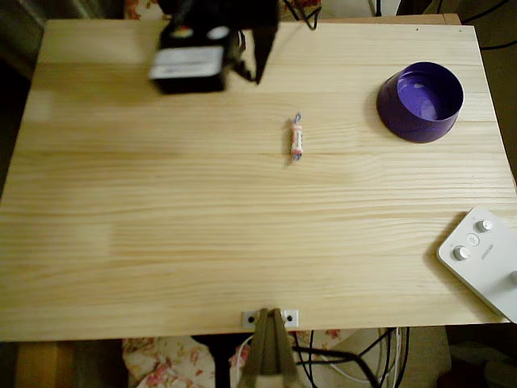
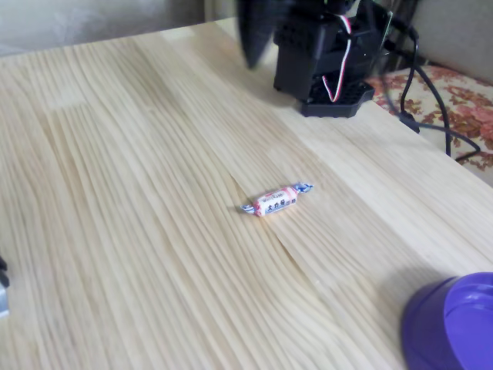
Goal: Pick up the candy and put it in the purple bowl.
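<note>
The candy lies flat near the middle of the wooden table, pinkish-red and white with twisted silvery ends; the fixed view shows it lying alone. The purple bowl stands at the back right, upright and with nothing in it; its rim shows at the fixed view's lower right corner. My black gripper hangs at the table's back edge, well behind and left of the candy, with nothing seen in it. Its dark fingers are blurred, but the jaws are fully shut.
The arm's black base with its cables sits at the back edge. A white device with round knobs lies at the front right corner. A metal bracket is fixed at the middle of the front edge.
</note>
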`<action>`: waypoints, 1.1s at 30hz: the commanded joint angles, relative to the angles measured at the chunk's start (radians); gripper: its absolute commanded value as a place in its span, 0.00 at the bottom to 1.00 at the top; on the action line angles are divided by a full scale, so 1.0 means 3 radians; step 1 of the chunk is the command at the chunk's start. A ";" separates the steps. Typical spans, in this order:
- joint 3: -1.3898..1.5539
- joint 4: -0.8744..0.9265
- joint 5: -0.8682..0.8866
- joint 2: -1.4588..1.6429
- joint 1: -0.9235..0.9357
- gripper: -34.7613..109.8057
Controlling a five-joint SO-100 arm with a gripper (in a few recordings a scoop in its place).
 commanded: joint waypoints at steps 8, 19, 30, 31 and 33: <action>-0.0107 -0.0087 0.0061 0.0046 -0.0573 0.23; -0.0051 -0.0302 0.0639 0.0092 -0.0072 0.24; 0.0496 -0.0404 0.1268 0.0327 -0.0562 0.24; 0.0501 -0.0414 0.1283 0.0291 -0.0598 0.24; 0.0501 -0.0470 0.1340 0.0153 -0.0701 0.24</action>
